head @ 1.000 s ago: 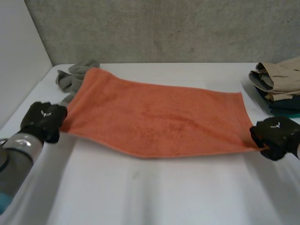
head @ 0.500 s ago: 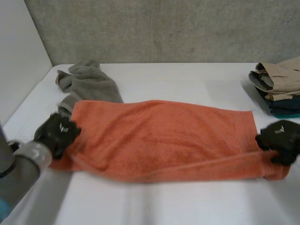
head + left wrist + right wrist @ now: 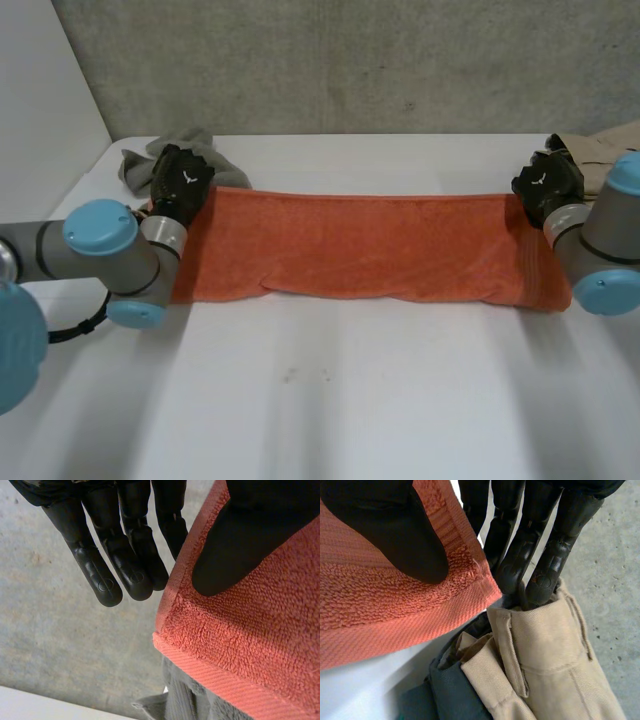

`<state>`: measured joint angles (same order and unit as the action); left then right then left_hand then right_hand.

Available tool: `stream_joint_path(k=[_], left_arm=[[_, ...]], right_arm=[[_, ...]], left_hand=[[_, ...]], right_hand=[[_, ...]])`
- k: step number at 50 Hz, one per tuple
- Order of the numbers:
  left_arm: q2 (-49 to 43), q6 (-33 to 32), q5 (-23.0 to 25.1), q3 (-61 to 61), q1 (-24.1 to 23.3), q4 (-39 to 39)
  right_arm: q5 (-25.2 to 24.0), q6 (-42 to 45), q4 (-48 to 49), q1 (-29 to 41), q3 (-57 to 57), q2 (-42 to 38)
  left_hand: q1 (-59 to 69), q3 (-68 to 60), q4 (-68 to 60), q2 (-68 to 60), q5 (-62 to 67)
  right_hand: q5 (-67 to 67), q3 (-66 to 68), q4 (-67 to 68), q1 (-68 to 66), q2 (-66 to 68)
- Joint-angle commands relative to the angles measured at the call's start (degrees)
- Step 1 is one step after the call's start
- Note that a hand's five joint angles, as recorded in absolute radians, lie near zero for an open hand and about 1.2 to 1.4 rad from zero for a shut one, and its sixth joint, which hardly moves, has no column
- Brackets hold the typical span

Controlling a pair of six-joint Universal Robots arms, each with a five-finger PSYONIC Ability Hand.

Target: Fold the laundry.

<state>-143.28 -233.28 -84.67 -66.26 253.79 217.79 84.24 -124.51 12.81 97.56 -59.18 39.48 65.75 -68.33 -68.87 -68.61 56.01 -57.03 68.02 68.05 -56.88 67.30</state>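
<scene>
Orange towel [image 3: 360,245] now folded in half; left robot hand [image 3: 180,185], right robot hand [image 3: 545,185] pinch far corners.

Orange towel [image 3: 360,245]: one second ago held spread wide between both hands. Now doubled over into narrow band lying on surface [image 3: 330,400], with held edge carried over to opposite edge.

Left robot hand [image 3: 183,182]: has moved forward with its corner, now at far left corner of band, just beside grey cloth [image 3: 140,165].

Right robot hand [image 3: 547,185]: has moved same way, now at far right corner, fingertips at stack of folded clothes [image 3: 595,145].

Both arms now reach forward along ends of towel.
</scene>
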Motion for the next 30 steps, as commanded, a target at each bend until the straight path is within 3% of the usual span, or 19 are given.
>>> stream_joint_path(k=[1, 3, 4, 5, 6, 7, 14, 20, 30], left_arm=[[-4.90, -0.07, -1.82, 4.64, 0.13, -0.18], [-4.90, -0.07, -1.82, 4.56, 0.13, 0.09], [-4.90, 0.10, -1.82, 4.47, 0.04, 0.18], [-4.64, 0.10, -1.73, 3.95, -0.04, 0.44], [-4.46, -0.07, -1.82, 3.68, -0.13, 0.44], [-4.29, 0.19, -1.82, 3.42, -0.48, 0.61], [4.41, 1.42, -1.82, -2.29, -3.38, 1.41], [13.36, 5.46, -2.26, -11.51, -3.65, 1.32], [29.55, 22.41, -1.91, -30.67, -3.47, 0.97]], right_arm=[[0.92, 2.43, 1.16, 0.70, 5.56, -6.17], [0.92, 2.43, 1.52, 0.88, 5.83, -6.61], [1.18, 2.43, 2.04, 1.23, 5.83, -6.70], [1.27, 2.26, 2.48, 1.49, 5.83, -6.70], [1.36, 2.00, 2.75, 1.58, 5.74, -6.61], [1.27, 1.82, 3.10, 1.76, 5.57, -6.26], [1.19, -5.64, 3.54, 2.99, -2.85, 4.01], [-0.91, -21.97, 0.57, 1.94, -15.32, 19.55], [-11.20, -31.05, -17.28, -6.50, -25.89, 25.21]], left_hand=[[14.25, -11.67, -11.13, -11.39, 13.99], [14.25, -11.67, -11.13, -11.39, 13.99], [11.78, -9.20, -8.66, -8.92, 11.52], [-34.54, 37.12, 37.66, 37.40, -34.80], [-53.99, 56.57, 57.11, 56.85, -54.25], [-55.75, 58.33, 58.87, 58.61, -56.01], [-55.75, 58.33, 58.87, 58.61, -56.01], [-55.75, 58.33, 58.87, 58.61, -56.01], [-55.75, 58.33, 58.87, 58.61, -56.01]], right_hand=[[-12.97, 11.98, 11.95, -23.12, 12.70], [-11.20, 10.21, 10.17, -21.35, 10.92], [35.62, -36.60, -36.64, 25.46, -35.89], [57.03, -58.02, -58.05, 46.88, -57.30], [57.03, -58.02, -58.05, 46.88, -57.30], [57.03, -58.02, -58.05, 46.88, -57.30], [57.03, -58.02, -58.05, 46.88, -57.30], [57.03, -58.02, -58.05, 46.88, -57.30], [52.25, -53.23, -53.27, 42.10, -52.52]])
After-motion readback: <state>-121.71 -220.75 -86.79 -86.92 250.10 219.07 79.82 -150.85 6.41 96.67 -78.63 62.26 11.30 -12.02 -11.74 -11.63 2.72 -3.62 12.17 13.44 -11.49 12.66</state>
